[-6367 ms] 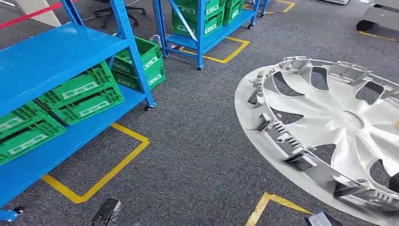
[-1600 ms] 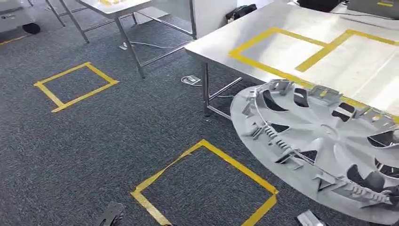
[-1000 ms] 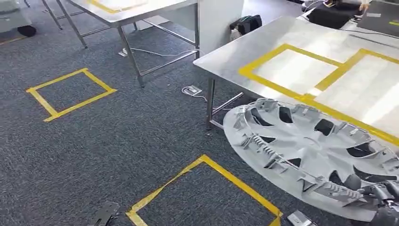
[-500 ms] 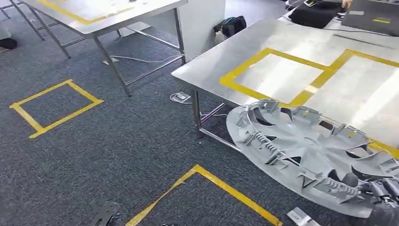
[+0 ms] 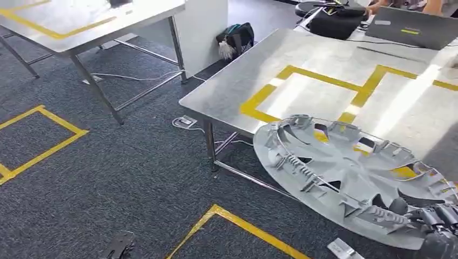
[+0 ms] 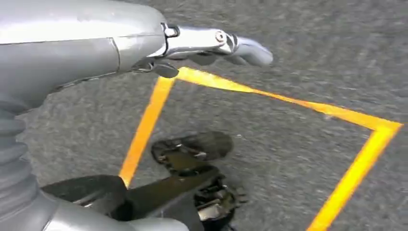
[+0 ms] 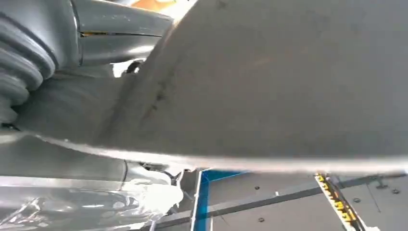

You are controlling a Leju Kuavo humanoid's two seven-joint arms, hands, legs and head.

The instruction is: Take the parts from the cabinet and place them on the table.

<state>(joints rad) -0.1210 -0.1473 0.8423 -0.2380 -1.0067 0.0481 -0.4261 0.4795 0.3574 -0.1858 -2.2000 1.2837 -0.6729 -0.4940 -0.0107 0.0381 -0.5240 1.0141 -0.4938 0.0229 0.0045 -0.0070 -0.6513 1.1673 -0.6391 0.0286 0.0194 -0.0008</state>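
The right hand (image 5: 440, 232) is gripping the wheel cover (image 5: 345, 172) over the tabletop (image 5: 302, 59) edge; the left hand (image 6: 211, 43) is hanging with fingers apart, holding nothing.

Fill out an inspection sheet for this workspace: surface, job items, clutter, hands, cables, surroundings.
Surface: steel table, bare metal marked with yellow tape squares.
Job's things: grey wheel cover, inner side up, tilted, carried over the table's near edge, not yet set down.
Clutter: laptop and black bag at the table's far end.
Hands: right hand grips the wheel cover's near rim; left hand holds nothing, hanging over the carpet.
Cables: white cable with a plug on the carpet under the tables.
Surroundings: second steel table, white pillar, a dark bag on the floor, yellow floor tape.
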